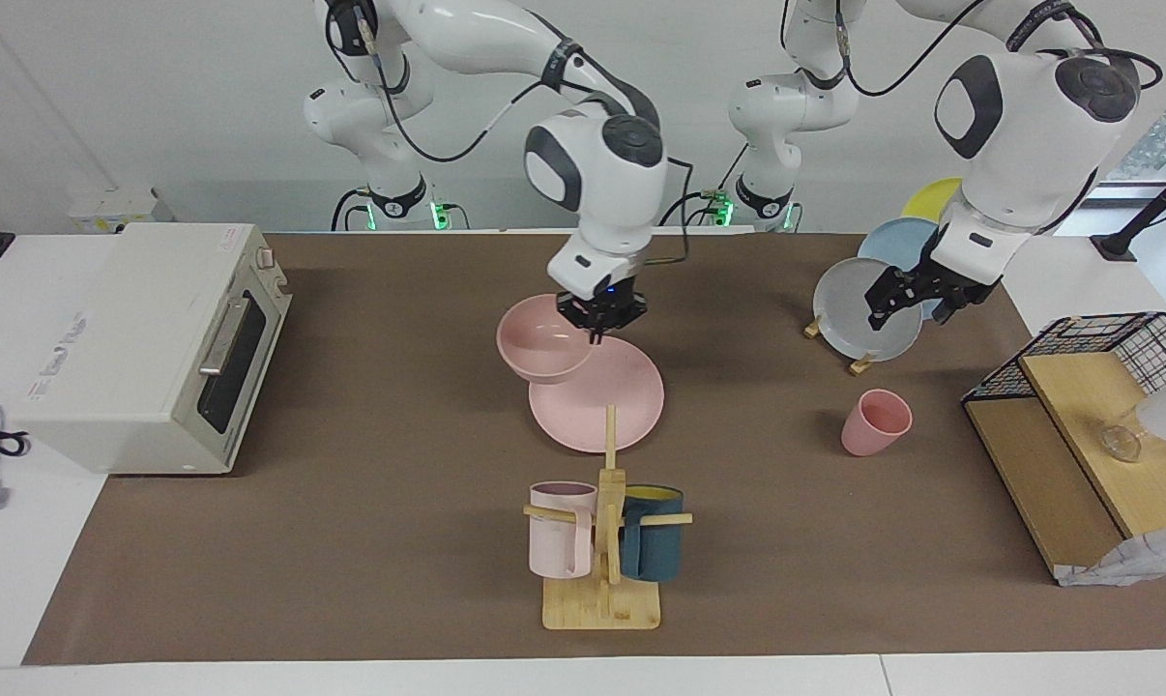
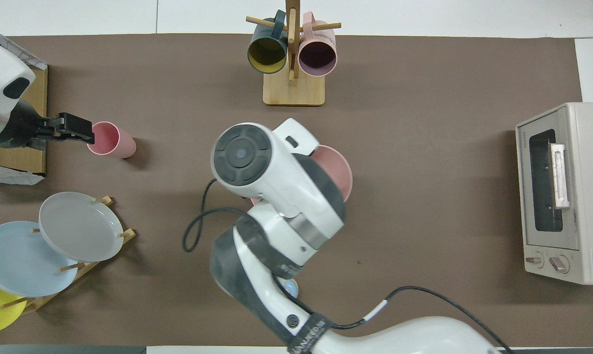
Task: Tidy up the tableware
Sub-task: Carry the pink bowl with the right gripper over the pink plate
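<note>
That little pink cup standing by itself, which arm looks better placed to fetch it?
The left. Its claw hangs at the cup's end of the table, while the right claw is busy gripping the bowl above the pink plate.

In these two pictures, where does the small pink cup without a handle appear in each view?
Facing view: the pink cup stands on the mat, lower right of centre, below the grey plate.
Overhead view: the cup is at upper left, above the grey plate.
Shared landmark: the wooden mug tree.
</note>
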